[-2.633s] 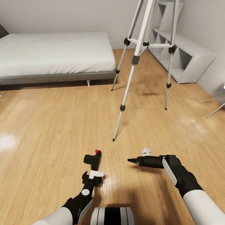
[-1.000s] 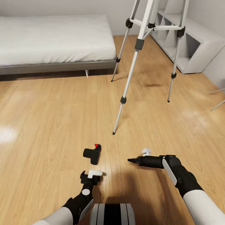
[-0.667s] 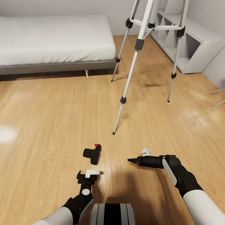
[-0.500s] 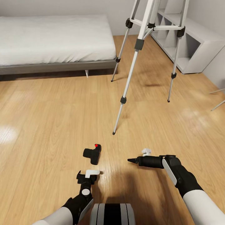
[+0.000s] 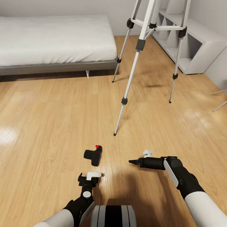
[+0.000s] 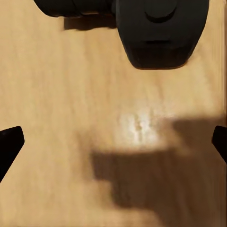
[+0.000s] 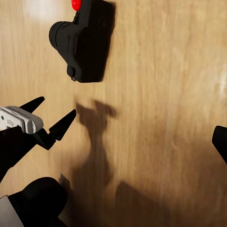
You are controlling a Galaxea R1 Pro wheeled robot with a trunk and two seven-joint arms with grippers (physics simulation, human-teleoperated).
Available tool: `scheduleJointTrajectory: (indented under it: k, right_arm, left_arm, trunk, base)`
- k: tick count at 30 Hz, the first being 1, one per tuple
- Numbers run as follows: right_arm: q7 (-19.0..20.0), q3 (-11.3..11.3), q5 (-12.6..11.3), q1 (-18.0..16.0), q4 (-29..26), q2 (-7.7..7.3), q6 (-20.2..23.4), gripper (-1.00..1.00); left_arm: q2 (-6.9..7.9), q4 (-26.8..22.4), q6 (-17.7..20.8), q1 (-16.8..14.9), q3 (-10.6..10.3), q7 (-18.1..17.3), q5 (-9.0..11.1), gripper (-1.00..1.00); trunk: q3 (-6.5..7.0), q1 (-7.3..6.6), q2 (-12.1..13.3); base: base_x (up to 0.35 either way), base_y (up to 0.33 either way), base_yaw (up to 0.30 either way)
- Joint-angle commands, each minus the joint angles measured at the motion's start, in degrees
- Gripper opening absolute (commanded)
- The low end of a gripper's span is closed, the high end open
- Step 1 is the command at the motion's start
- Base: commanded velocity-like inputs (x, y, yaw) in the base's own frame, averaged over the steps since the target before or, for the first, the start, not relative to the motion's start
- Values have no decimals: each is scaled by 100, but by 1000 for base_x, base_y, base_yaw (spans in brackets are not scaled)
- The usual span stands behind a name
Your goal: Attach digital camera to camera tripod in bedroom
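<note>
So the digital camera (image 5: 93, 155) is just lying on the wood floor (image 5: 47, 126), nothing touching it. Around it: the white bed (image 5: 53, 44) on its grey frame sits well beyond it against the far wall, a white cubby shelf (image 5: 195, 47) stands off in the corner past the camera tripod (image 5: 138, 44), and a couple of thin pale legs of something (image 5: 219, 101) poke in at the edge near that shelf. The tripod's nearest silver leg plants its foot on the floor a bit beyond the camera, with bare boards between them. Its head is cut off at the top of the head view.

The camera itself is a small black boxy thing lying on its side, stubby lens sticking out one way and a red dot on the end facing the tripod. The right wrist view shows the same (image 7: 85, 40), with its shadow on the boards.

Left gripper (image 5: 89, 176) hovers just short of the camera, jaws spread wide and holding nothing; in the left wrist view the camera (image 6: 156, 28) sits ahead of the open fingertips (image 6: 9, 142). Right gripper (image 5: 138, 159) is off to the camera's side, empty, and how far it's open I can't tell.
</note>
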Motion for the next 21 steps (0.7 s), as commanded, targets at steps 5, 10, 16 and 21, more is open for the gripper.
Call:
scheduleJointTrajectory:
  k: [5,10,16,21]
  right_arm:
    - [-7,11,-28,-4,-3,-5,30,100]
    - [-7,11,-28,-4,-3,-5,30,100]
    - [-7,11,-28,-3,-3,-5,30,100]
    - [-7,11,-28,-4,-3,-5,30,100]
  left_arm:
    - [-4,10,-27,-5,-60,-301,63,100]
    - [-16,4,-27,-4,-59,-359,68,100]
    - [-18,2,-34,-5,-58,-356,79,100]
    - [-19,2,-35,-9,-58,-356,86,100]
  trunk:
    - [-3,-1,-1]
    - [-3,-1,-1]
    - [-3,-1,-1]
    - [-3,-1,-1]
  base:
    - [0,0,0]
    - [0,0,0]
    - [9,0,0]
    - [135,0,0]
